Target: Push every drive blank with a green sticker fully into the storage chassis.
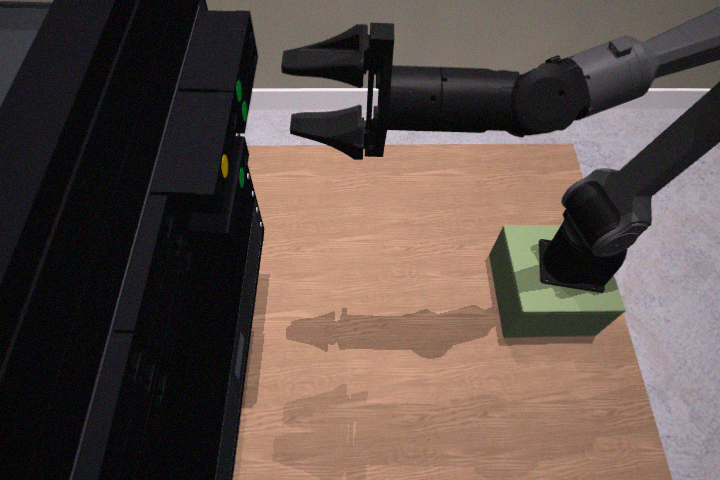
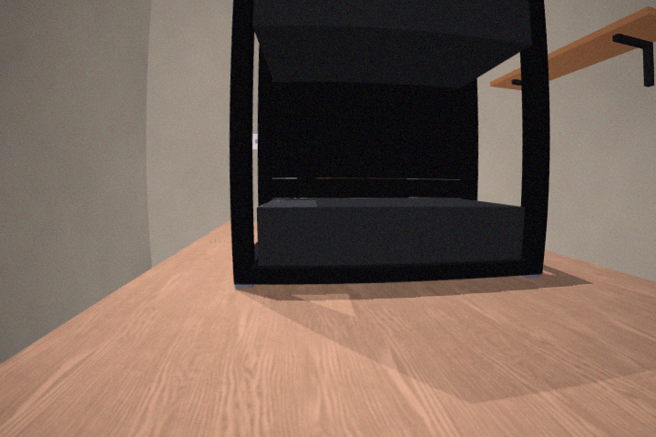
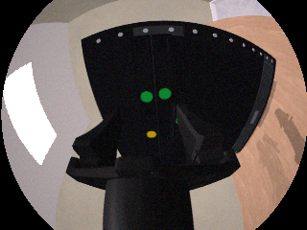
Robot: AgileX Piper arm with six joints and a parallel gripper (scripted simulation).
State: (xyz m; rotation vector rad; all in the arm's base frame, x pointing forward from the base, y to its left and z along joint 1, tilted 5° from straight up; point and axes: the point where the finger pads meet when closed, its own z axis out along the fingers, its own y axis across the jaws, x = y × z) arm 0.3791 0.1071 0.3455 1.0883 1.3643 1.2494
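Rack [image 1: 89, 226]: your matte black boxy frame | blanks: round green stickers [image 1: 238, 90] and one yellow [image 1: 224, 165] on its front | end effector [image 1: 315, 93]: wedge-shaped fingers spread wide, empty, right of rack, above wood-grain worktop [image 1: 429, 237].

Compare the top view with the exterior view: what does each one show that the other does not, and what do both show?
Only the top view shows the open end effector, apart from the rack's front, the arm, its green base block, three green stickers and one yellow sticker. Only the exterior view shows a wall shelf and a plain side of the rack without any stickers. Both show the black rack and the wooden table.
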